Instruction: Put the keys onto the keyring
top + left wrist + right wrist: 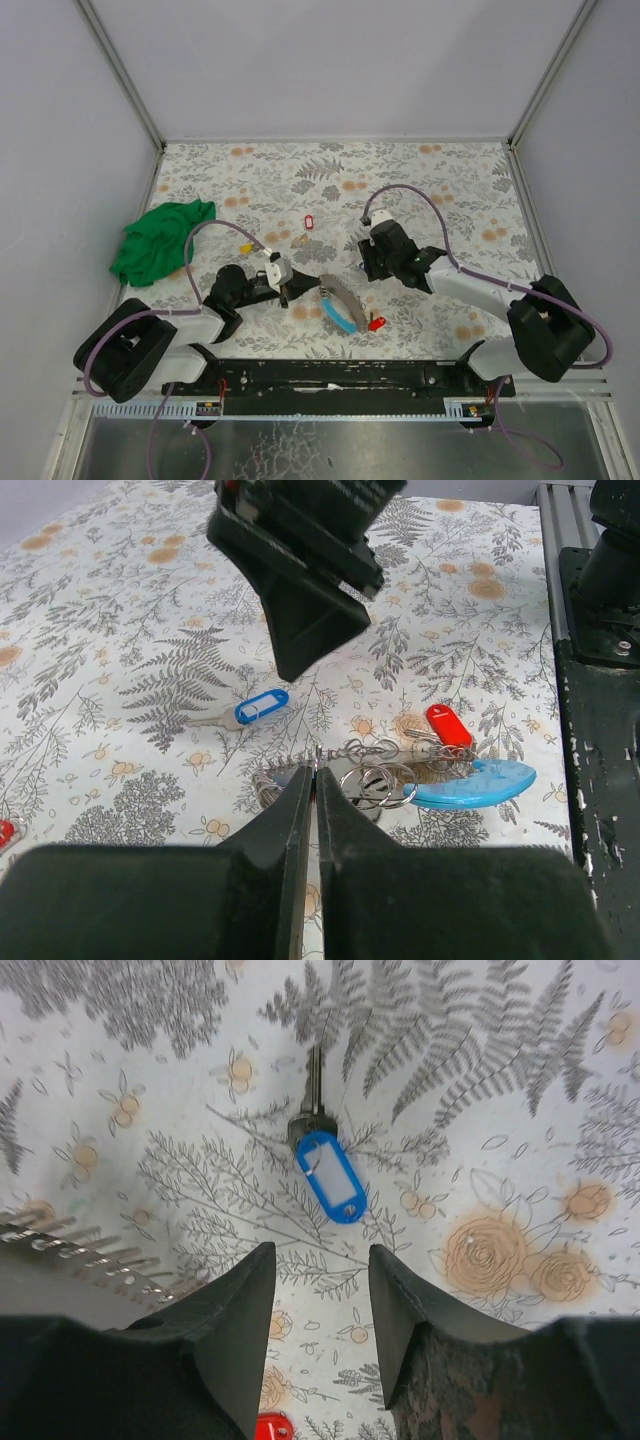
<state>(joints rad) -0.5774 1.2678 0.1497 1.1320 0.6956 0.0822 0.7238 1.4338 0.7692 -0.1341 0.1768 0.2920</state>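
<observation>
a green cloth [165, 240] lies bunched well to the left of the blue curved fob [470, 785], which is near the front middle of the flowered table [430, 180]. the left gripper [315, 780] is just left of the fob, its fingers pressed together with only a thin seam between them. their tips are at the cluster of wire rings [375, 780] lying against the fob, and whether they pinch a ring cannot be told.

one key with a red oblong tag [449, 726] lies just beside the fob, next to the rings. another red-tagged key [308, 221] lies farther back from the fob, apart from it.

the key with a blue tag and white label [330, 1175] lies flat near the fob, past the rings. the wrist views show it; from above the right arm covers all but a bit of its blue tag. the right gripper [318, 1252] hovers over it, right of the fob, fingers spread. its camera also shows a toothed grey strip [70, 1250].
</observation>
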